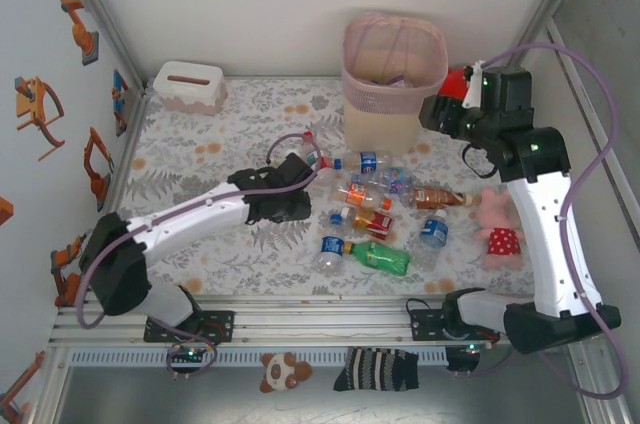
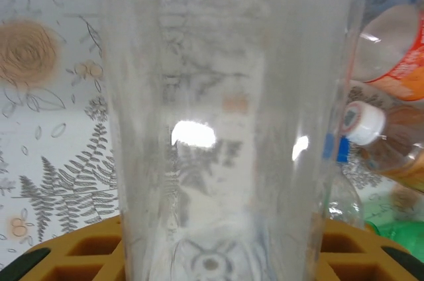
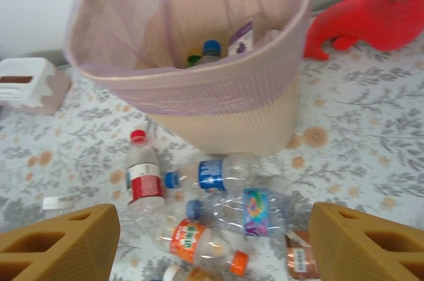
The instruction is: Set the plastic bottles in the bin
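The left hand is closed around a clear bottle. The bottle stands so close to the wrist camera that its see-through wall spans the gap between the two yellow fingers, and the counter's leaf pattern shows through it. Just to its right lie a white-capped bottle and an orange-labelled bottle, with a bit of green plastic lower down. Over on the other side, the right hand hangs in the air with its fingers spread wide and nothing between them, looking down on the bin. The bin stands upright near the back of the counter, and I can see a blue-capped bottle and a purple label already inside. At the bin's foot lie loose bottles: a red-capped bottle, a blue-labelled bottle and one with a multicoloured label. A green bottle lies nearer the arm bases. A red toy lies beside the bin, a pink plush by the right arm, and a white tissue box sits at the back left.
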